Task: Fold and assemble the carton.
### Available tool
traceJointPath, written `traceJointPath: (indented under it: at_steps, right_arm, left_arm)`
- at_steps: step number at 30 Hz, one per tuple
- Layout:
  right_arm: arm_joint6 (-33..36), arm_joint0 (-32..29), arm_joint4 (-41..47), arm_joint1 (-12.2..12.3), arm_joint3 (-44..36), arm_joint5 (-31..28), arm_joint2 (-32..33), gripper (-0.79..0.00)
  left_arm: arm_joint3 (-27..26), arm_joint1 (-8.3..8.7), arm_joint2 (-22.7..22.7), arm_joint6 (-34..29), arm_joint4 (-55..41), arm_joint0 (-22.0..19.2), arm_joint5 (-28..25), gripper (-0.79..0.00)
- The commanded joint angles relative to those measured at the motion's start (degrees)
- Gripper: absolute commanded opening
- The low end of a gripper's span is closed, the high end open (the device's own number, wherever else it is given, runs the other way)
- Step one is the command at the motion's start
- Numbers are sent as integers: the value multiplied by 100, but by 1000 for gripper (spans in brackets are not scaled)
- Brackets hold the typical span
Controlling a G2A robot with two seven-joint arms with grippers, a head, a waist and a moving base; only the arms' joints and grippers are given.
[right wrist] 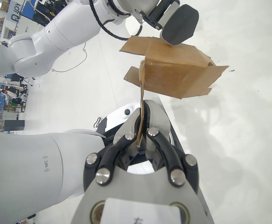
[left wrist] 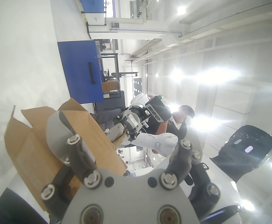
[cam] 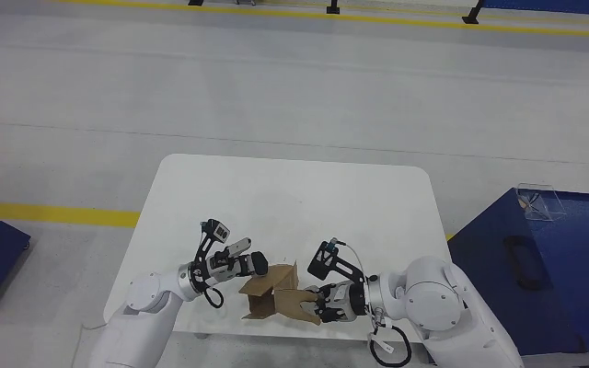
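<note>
Lettering is found at three places. A short mark with a wave symbol stands on the white arm shell [right wrist: 47, 163], near the carton [right wrist: 172, 72]. A lettered sign [right wrist: 16, 17] hangs well beyond the carton. A label [right wrist: 138, 218], cut off and unreadable, sits on the wrist plate.

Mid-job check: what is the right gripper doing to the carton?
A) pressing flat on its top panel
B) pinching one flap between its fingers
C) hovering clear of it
B: the right gripper is closed on a thin flap of the carton, seen edge-on.

One carton [cam: 273, 293], one table [cam: 276, 193], at least two blue cabinets [cam: 515, 267].
</note>
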Motion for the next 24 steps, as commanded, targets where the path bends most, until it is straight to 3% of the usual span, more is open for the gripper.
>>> traceJointPath:
  at_steps: [1,22,24]
  right_arm:
    - [0,0,0,0,0,0,0,-785]
    - [0,0,0,0,0,0,0,-785]
    - [-114,-28,57,-3,17,40,-6,-785]
  left_arm:
    - [0,0,0,0,-1,0,1,0]
    - [-18,2,-8,59,46,6,-12,0]
    - [-473,52,-142,441,690,128,-329,0]
